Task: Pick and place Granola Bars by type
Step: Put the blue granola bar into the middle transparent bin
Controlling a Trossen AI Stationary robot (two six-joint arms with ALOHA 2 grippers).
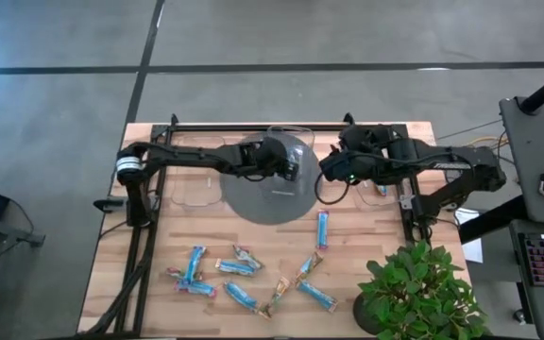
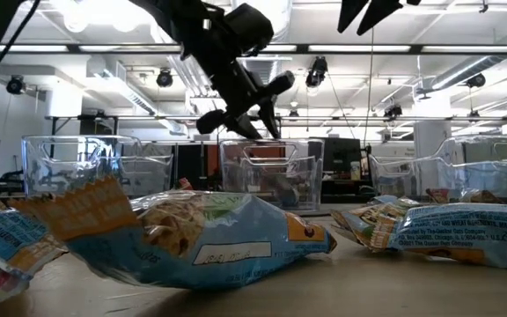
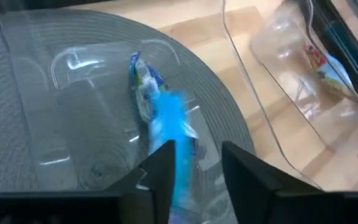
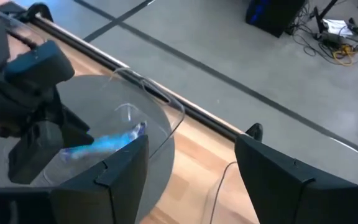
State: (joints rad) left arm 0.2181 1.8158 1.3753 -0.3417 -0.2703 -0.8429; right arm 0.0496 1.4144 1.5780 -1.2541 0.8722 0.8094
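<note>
My left gripper (image 1: pixel 288 162) is open above the middle clear bin (image 1: pixel 277 142), which stands on a round grey mat (image 1: pixel 253 203). A bright-blue granola bar (image 3: pixel 160 118) shows blurred just past its fingers, inside that bin; it also shows in the right wrist view (image 4: pixel 107 142). My right gripper (image 1: pixel 331 170) is open and empty just right of that bin, its fingers partly apart (image 4: pixel 191 168). Several more bars lie flat on the near part of the table, blue ones (image 1: pixel 322 229) (image 1: pixel 195 264) and tan ones (image 1: pixel 310 264) (image 1: pixel 280 295). My left gripper's fingers (image 3: pixel 163 165) point down into the bin, and the near end of the blue bar (image 3: pixel 182 180) lies beside one of them. I cannot tell whether that finger touches the bar.
A clear bin (image 1: pixel 196 189) stands left of the mat. Another bin (image 1: pixel 378 184) at the right holds a bar (image 3: pixel 322 62). A potted plant (image 1: pixel 414 293) stands at the near right corner. A dark frame (image 1: pixel 253 126) runs along the table's far and side edges.
</note>
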